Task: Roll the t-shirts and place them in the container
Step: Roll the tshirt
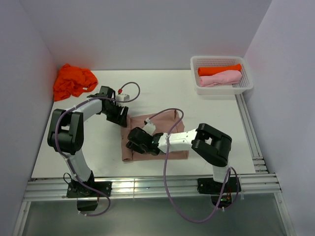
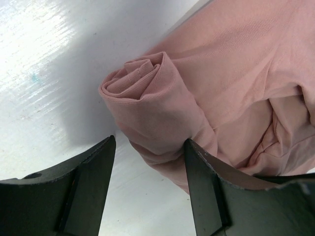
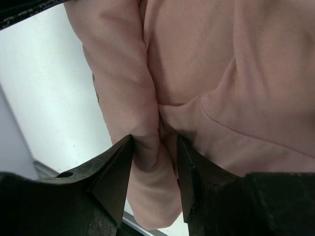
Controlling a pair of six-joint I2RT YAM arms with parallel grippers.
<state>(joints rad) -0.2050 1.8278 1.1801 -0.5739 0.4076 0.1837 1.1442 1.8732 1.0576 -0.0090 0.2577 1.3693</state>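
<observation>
the left gripper (image 2: 150, 142) is open around the rolled pink-brown t-shirt (image 2: 236, 73), and i cannot tell if the right gripper (image 3: 155, 140) holds it.

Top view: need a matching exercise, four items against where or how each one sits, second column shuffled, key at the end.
Items
1. dusty pink t-shirt
2. orange t-shirt
3. white mesh basket
4. light pink t-shirt

Place or state
A. crumpled in a heap, far left corner
B. far right corner
C. rolled, lying inside the basket
D. centre, spread out, with its left edge rolled up

Pairs: 1-D, 2-A, 3-B, 4-C
</observation>
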